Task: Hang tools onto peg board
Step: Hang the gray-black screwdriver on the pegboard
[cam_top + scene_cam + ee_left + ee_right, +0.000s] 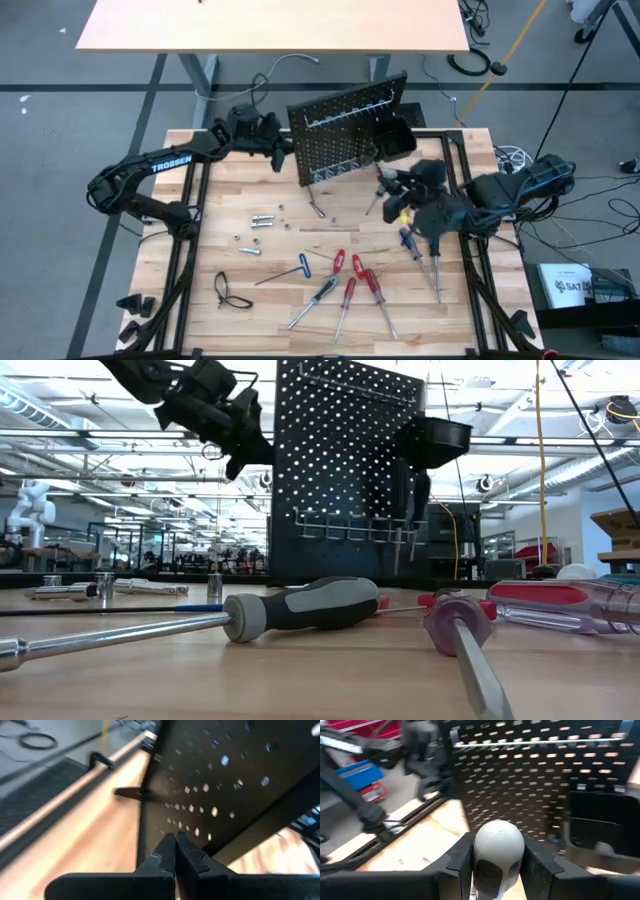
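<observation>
The black peg board [345, 135] stands at the table's far middle, with a silver hook rail [345, 112] and a black bin [392, 138]. My left gripper [275, 150] is shut and holds nothing, its tips [175, 840] right at the board's left edge. My right gripper [388, 187] hovers in front of the board's right part, shut on a grey-handled screwdriver [498, 837]. Red screwdrivers [358, 270], a blue T-handle key [300, 265], a black-handled screwdriver [322, 292] and silver bits [262, 220] lie flat on the table. My left gripper's shut fingertips [167, 845] stand at the peg board's left edge [150, 820]; whether they touch it I cannot tell. My right gripper pinches the screwdriver's grey handle between its two fingers [460, 860], with the handle's rounded butt end [498, 832] sticking out toward the board. The screwdriver is lifted clear of the table.
A blue-handled screwdriver [410, 243] and a long thin one [435, 275] lie at the right, below my right arm. A black loop-shaped item [230, 290] lies near the left front. Bare wood shows between the board and the row of tools.
</observation>
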Motion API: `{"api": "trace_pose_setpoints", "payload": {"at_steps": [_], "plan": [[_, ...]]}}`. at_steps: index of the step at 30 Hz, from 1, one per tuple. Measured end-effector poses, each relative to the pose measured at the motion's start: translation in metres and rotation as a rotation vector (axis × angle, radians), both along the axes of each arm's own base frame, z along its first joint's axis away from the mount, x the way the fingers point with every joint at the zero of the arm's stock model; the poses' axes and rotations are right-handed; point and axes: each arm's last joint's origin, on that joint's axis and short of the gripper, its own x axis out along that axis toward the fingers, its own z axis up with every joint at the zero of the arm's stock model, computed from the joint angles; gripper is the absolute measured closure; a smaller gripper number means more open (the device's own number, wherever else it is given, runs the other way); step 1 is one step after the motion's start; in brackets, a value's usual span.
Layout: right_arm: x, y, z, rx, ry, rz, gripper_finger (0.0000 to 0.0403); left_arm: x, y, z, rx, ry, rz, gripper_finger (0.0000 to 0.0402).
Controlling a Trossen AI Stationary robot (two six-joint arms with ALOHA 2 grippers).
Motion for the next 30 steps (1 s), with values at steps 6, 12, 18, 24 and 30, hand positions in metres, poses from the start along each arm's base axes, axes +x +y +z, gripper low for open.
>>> {"api": "trace_pose_setpoints", "payload": {"at_steps": [6,12,18,24,30], "plan": [[-0.016,0.006,-0.009,-0.025,-0.021,-0.095,0.029,0.01,-0.019,-0.002,-0.003,0.028,-0.049,0.0401],[0.0,0.002,-0.018,-0.069,0.034,-0.131,0.029,-0.011,-0.019,0.008,0.092,0.111,0.078,0.0401],[0.04,-0.005,-0.038,-0.128,0.122,-0.173,0.029,-0.044,-0.023,0.028,0.142,0.124,0.137,0.0401],[0.077,-0.016,-0.058,-0.18,0.167,-0.224,0.029,-0.056,-0.035,0.041,0.178,0.089,0.123,0.0402],[0.086,-0.02,-0.066,-0.307,0.152,-0.333,0.029,-0.056,-0.039,0.039,0.166,0.105,0.103,0.0401]]}}
